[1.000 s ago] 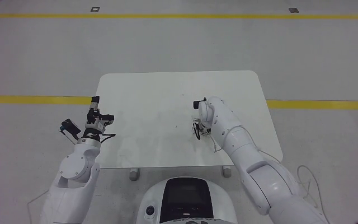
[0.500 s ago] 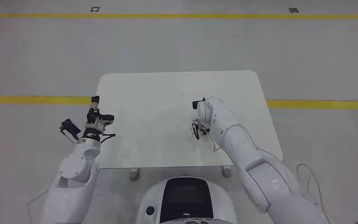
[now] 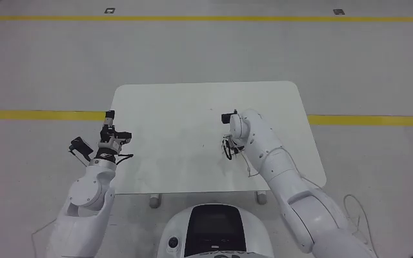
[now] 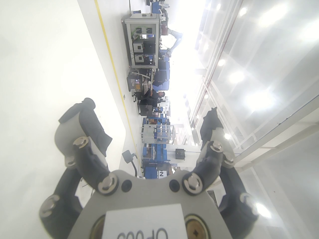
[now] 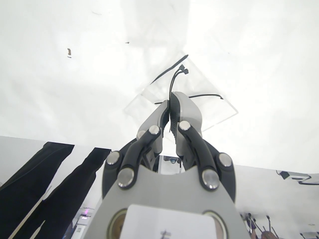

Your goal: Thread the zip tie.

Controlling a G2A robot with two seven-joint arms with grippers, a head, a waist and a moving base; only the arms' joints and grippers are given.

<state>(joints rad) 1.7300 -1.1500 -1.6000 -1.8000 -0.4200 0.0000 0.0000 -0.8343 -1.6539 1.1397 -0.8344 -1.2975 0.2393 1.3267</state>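
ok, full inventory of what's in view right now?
table: 1, white, on the grey floor.
sheet: 1, clear, on the table below the right gripper.
held ties: seemingly 2, black, pinched in the right gripper, heads over the sheet.
loose tie: 1, black, lying on the sheet.
strip: 1, black, at the sheet's edge; possibly another tie.
floor lines: 2, yellow, beside and beyond the table.
left gripper: 1, open, empty, at the table's left edge.
right gripper: 1, shut on the held ties.
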